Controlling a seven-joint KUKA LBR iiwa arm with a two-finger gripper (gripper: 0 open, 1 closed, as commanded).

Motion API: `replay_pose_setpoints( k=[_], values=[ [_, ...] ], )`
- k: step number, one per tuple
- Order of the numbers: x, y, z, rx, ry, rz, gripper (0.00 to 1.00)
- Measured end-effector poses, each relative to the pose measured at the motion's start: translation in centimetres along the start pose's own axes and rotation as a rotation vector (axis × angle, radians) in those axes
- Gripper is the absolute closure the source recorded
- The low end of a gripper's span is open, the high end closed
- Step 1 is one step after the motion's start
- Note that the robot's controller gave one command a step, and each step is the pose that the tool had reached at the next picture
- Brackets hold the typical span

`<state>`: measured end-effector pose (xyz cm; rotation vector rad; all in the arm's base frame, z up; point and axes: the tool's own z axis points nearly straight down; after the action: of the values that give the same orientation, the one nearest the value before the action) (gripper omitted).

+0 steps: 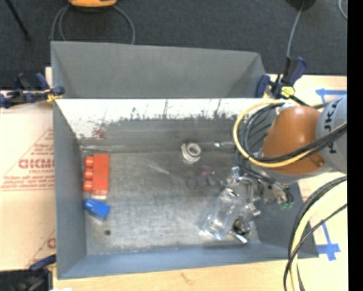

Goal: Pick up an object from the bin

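A transparent plastic piece (216, 222), seemingly a small crumpled cup or wrapper, lies on the floor of the grey metal bin (145, 199) toward its near right corner. It is glassy and colourless, with pale glints along its edges. It slants from upper right down to lower left, its lower end near the front wall. The gripper (240, 226) is just beside its right end.
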<state>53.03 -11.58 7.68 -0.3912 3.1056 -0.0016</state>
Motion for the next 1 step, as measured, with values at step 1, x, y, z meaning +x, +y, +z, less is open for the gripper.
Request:
replay_pose_setpoints(
  k=[1],
  values=[
    [0.01, -0.26, -0.12, 0.006, -0.001, -0.004, 1.00]
  ],
)
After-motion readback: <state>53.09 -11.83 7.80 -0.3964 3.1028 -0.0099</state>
